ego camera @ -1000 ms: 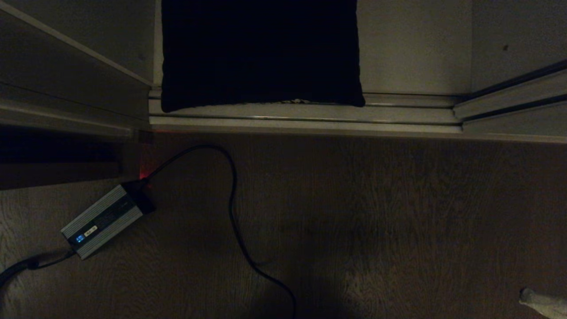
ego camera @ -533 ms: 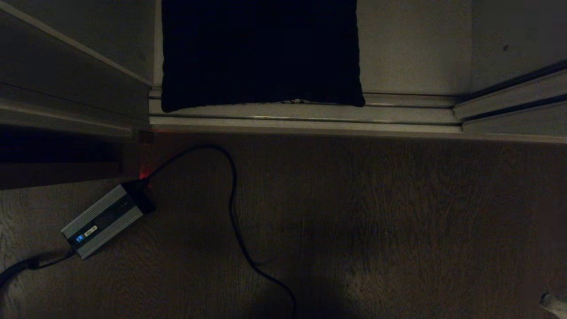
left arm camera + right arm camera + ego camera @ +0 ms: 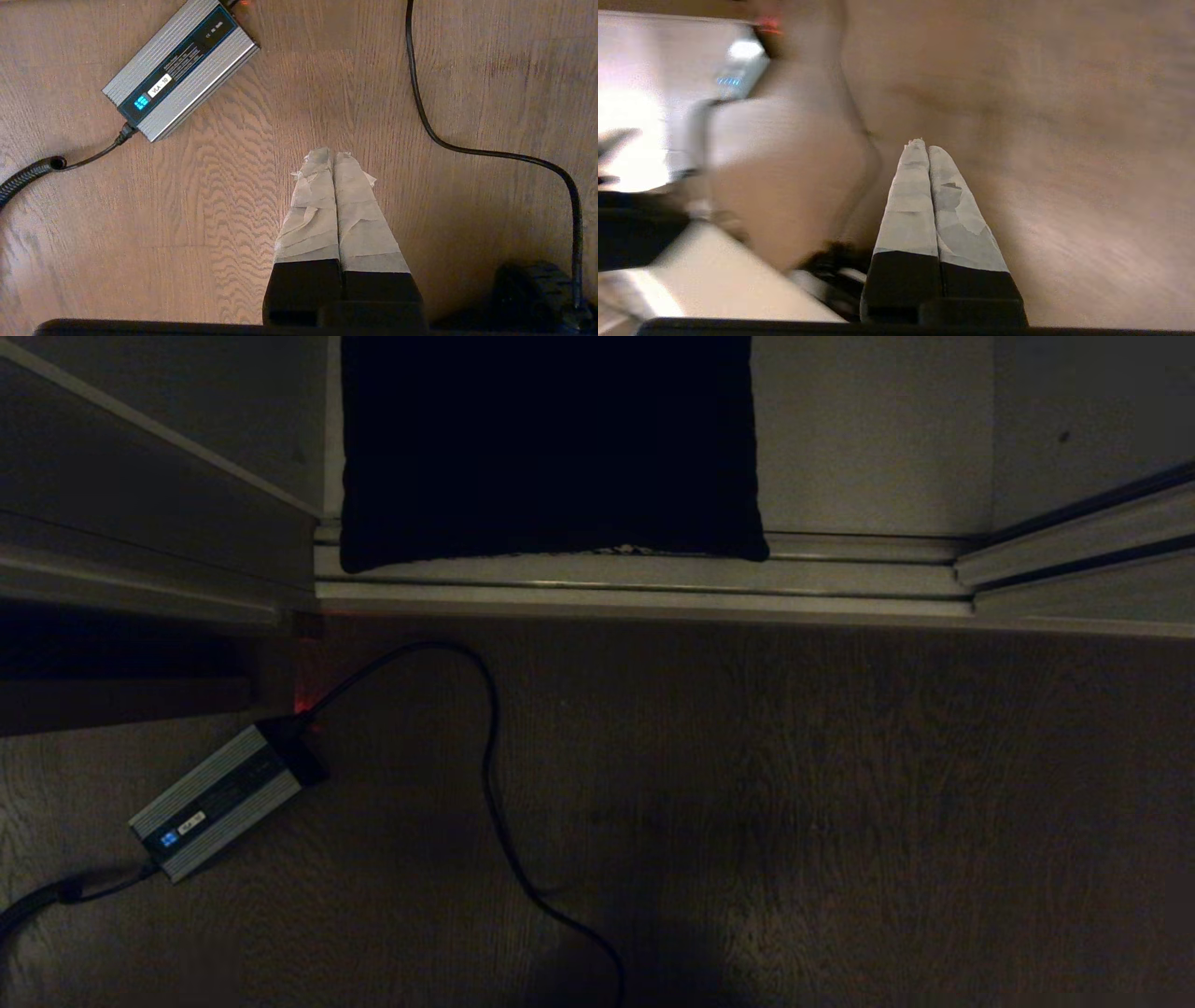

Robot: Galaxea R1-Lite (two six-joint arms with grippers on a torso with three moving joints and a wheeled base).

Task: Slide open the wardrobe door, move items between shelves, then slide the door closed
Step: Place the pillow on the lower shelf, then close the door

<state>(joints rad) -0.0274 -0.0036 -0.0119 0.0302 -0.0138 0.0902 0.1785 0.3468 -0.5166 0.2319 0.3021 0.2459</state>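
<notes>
A: Cushion [image 3: 551, 448], black side up, head view 12 o'clock, on the off-white shelf [image 3: 868, 439] inside the wardrobe; front edge touching the floor track [image 3: 644, 583]. No grippers in this view.
B: Floor stuff?
A: Power brick [image 3: 219, 798] at 8 o'clock, cable [image 3: 490, 784] looping toward 6.
B: L wrist view?
A: Left gripper [image 3: 334, 156] fingers pressed together, empty, over wood floor [image 3: 233, 210]; brick at 10 o'clock.
B: R wrist?
A: Right gripper [image 3: 922, 147] fully closed, nothing held. Surroundings blurred.

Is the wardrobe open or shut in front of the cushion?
Open. The black cushion lies in plain view on the shelf behind the floor track, with no door panel across it.
</notes>
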